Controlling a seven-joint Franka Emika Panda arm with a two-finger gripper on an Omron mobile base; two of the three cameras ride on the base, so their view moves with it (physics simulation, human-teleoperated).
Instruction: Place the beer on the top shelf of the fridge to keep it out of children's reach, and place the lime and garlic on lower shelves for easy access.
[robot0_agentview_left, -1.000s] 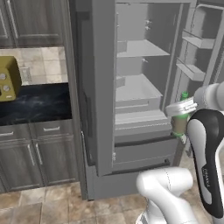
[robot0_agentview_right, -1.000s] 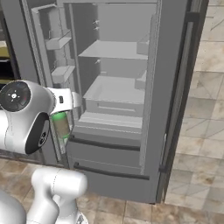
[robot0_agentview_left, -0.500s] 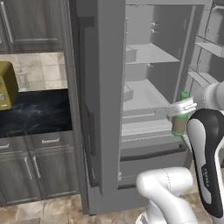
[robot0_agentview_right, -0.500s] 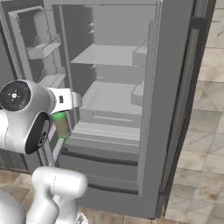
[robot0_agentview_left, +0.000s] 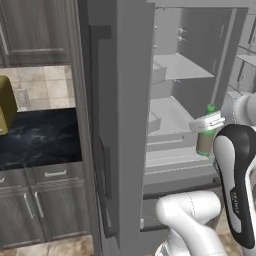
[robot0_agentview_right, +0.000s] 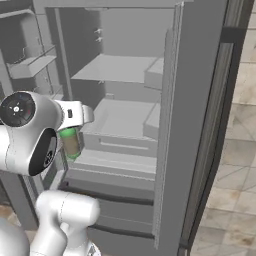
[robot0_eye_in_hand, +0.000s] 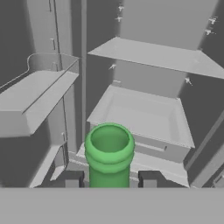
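- At the bottom centre of the hand view, the two-finger dark-tipped gripper (robot0_eye_in_hand: 109, 178) pinches the slim green glass beer bottle (robot0_eye_in_hand: 109, 153) just under its open, ringed mouth, one finger tip on either side of the neck; the bottle hangs upright.
- In the left base view the bottle (robot0_agentview_left: 206, 135) sits at the centre right, in front of the box-like lower bins; in the right base view it is at the centre left (robot0_agentview_right: 70, 142), its tan label partly hidden behind the white arm.
- Risk: smooth, rounded glass held by the neck alone could slip or swing if the arm lifts sharply.
- Risk: the bottle is well below the target, so a lift too close in could knock its mouth against a shelf's front edge.
- The tall grey fridge (robot0_agentview_left: 120, 125) has a plain matte door standing open at the centre of the left base view.
- Further in, the pale-grey lower shelves and bins (robot0_eye_in_hand: 140, 116) are flat, hard and sharp-lipped.
- Farthest, in the upper right of the hand view, the wide plain top shelf (robot0_eye_in_hand: 157, 54) lies bare; a tall bottle may have little headroom there, though I cannot tell.
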